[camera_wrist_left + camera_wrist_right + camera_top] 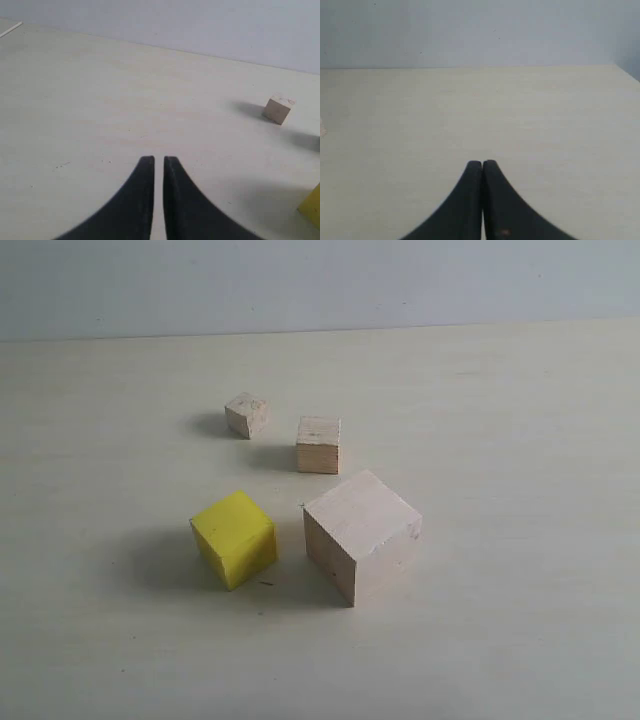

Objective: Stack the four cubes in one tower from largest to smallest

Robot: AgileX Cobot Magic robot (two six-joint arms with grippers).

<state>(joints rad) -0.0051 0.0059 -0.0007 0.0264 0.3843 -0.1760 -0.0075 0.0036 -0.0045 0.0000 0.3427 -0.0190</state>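
Four cubes stand apart on the pale table, none resting on another. The large wood cube (362,533) is at the front, with the yellow cube (234,538) just to its left. Behind them stand the small wood cube (318,445) and, further back left, the smallest wood cube (246,415). Neither gripper shows in the exterior view. My left gripper (159,159) is shut with only a slit between its tips and holds nothing; the smallest cube (277,109) and a corner of the yellow cube (312,207) lie off to its side. Over bare table, my right gripper (482,163) is shut and empty.
The pale tabletop (520,420) runs back to a light grey wall (320,280). In the right wrist view the table's corner (618,67) shows near the wall.
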